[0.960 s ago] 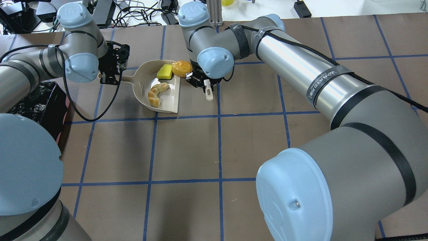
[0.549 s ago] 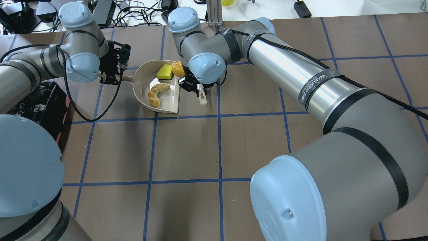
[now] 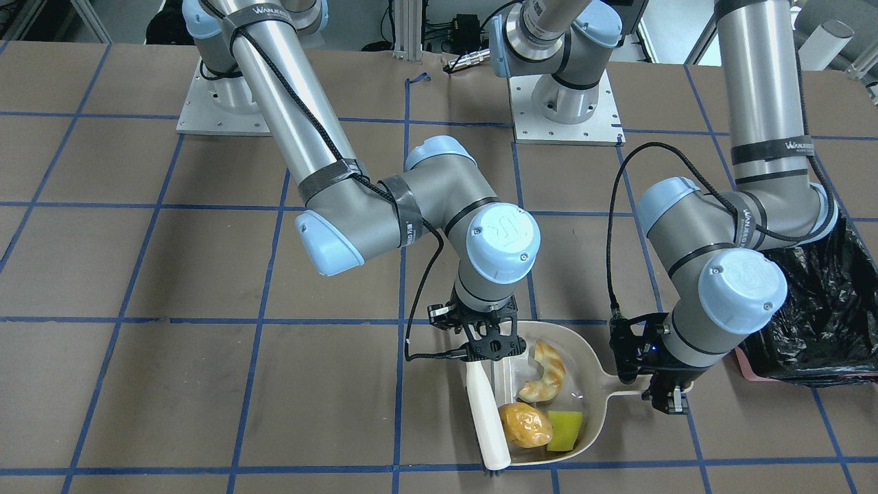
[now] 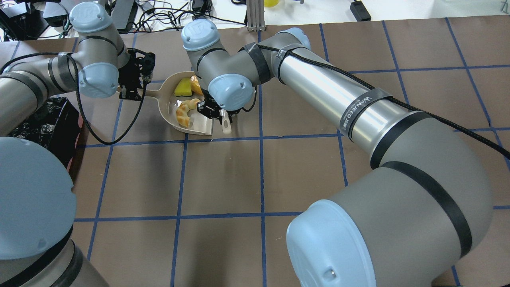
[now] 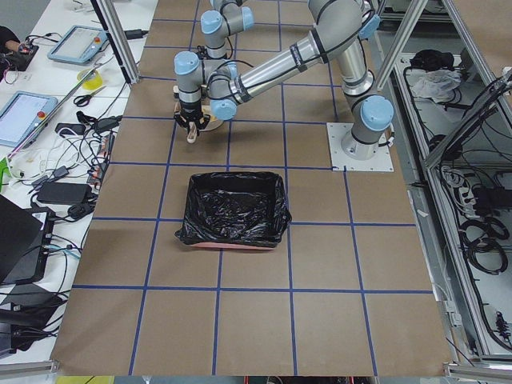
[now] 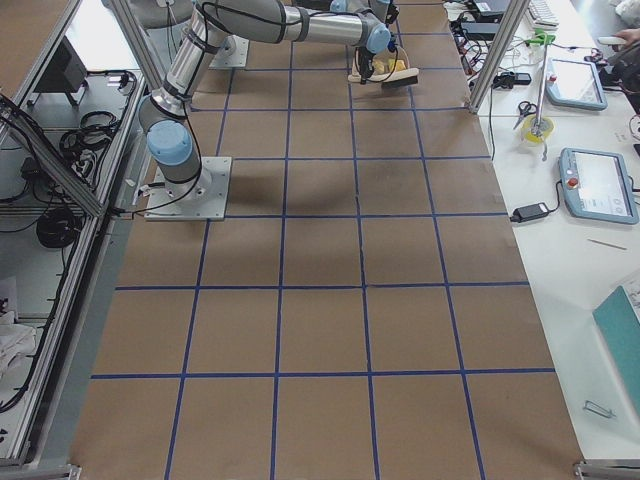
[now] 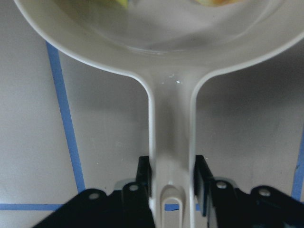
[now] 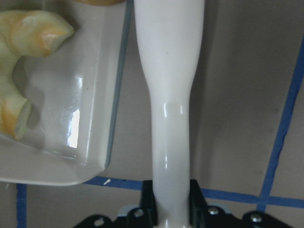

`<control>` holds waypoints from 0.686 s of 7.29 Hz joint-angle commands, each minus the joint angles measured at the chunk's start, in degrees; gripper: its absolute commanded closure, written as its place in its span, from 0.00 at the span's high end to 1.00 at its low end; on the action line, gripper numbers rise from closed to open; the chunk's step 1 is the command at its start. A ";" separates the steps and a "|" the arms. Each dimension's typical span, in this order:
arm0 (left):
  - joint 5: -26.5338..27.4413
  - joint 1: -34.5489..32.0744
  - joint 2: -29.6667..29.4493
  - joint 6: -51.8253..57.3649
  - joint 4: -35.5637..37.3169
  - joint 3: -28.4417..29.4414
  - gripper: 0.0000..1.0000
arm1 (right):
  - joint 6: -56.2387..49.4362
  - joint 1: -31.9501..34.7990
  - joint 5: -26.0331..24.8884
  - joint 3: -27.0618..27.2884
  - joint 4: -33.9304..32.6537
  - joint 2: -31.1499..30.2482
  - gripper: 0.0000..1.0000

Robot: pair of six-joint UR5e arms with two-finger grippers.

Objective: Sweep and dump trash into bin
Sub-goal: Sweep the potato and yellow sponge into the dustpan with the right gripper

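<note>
All three trash pieces lie in the beige dustpan (image 3: 583, 367): the golden-brown potato (image 3: 525, 424), the curved bread piece (image 3: 544, 372) and the yellow wedge (image 3: 566, 420). My left gripper (image 3: 669, 398) is shut on the dustpan handle (image 7: 172, 123), with the pan flat on the table. My right gripper (image 3: 483, 343) is shut on a white brush (image 3: 488, 418), which lies along the pan's open edge, against the potato. The bin (image 3: 816, 309) with its black bag stands beside my left arm, apart from the pan.
The brown table mat (image 4: 223, 179) carries a blue tape grid. Cables and devices (image 4: 159, 12) lie beyond the table's far edge. The bin also shows in the exterior left view (image 5: 234, 210), with its pink base edge.
My right gripper has moved left with the brush and pushed the potato from the pan's lip into the pan, next to the wedge. The left gripper and dustpan have stayed put.
</note>
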 commanded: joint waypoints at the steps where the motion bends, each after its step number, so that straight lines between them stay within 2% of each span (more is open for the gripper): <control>1: 0.00 0.00 0.05 0.00 0.00 0.00 0.00 | 3.17 2.24 2.13 -1.61 0.21 0.00 0.00; 3: -0.08 0.00 0.14 0.00 0.00 0.00 0.00 | 3.62 3.13 2.13 -1.62 1.00 -0.35 0.00; 5: -0.08 0.00 0.05 0.00 0.00 0.00 0.00 | 2.75 0.25 0.56 -1.62 6.25 -3.50 0.00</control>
